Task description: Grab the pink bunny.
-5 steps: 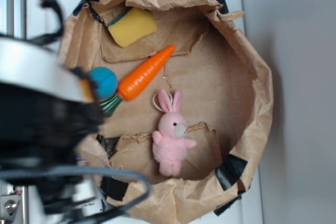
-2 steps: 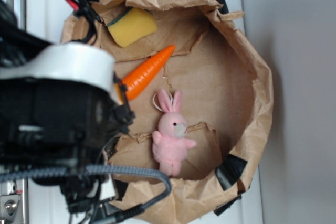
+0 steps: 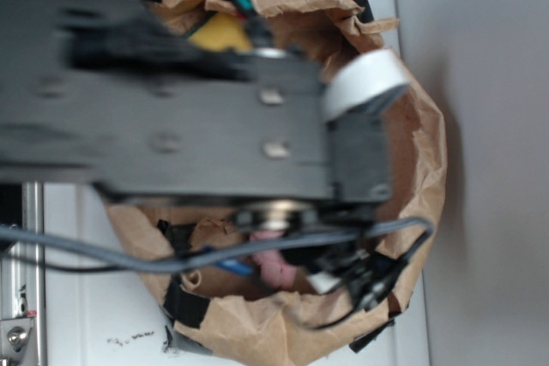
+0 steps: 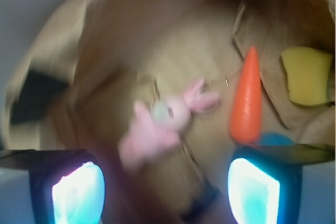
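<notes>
- Bunny [image 4: 163, 124]: centre of wrist frame, lying on paper bag [image 4: 105, 35] floor, left of carrot [image 4: 247, 98].
- Gripper [image 4: 165, 182]: fingers spread wide, empty, above bunny.
- Judged light, soft, compressible; pinch across the torso.

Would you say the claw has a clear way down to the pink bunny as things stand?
Probably yes. In the wrist view the claw is open, and the pink bunny lies between and ahead of its fingers on the paper bag's floor. The carrot lies off to one side, apart from it.
</notes>
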Available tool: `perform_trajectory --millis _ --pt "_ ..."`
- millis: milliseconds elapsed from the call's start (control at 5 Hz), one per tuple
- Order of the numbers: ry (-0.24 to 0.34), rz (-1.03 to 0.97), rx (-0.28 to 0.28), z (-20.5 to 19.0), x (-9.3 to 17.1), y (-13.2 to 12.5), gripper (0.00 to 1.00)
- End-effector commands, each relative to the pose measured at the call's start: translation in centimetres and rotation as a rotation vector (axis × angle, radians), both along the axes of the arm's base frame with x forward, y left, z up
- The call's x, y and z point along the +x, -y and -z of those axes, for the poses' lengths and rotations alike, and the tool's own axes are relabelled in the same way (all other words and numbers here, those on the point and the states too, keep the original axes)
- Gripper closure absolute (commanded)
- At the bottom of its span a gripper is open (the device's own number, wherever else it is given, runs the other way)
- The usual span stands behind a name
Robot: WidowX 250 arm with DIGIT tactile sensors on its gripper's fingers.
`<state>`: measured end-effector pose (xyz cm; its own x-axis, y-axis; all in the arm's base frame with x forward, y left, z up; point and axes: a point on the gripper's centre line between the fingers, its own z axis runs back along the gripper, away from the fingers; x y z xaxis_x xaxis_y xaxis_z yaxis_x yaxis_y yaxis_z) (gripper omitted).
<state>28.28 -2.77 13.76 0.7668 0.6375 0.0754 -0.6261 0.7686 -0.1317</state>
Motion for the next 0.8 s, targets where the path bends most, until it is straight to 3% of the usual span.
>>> perform_trajectory --millis 0,400,600 --pt "0.084 -0.145 0.026 -0.3 1.0 -2.8 0.00" --pt "0.125 -0.073 0.107 3.0 0.3 -1.7 0.00" --pt "0.151 -0.007 0.085 4.7 0.6 -0.4 0.00"
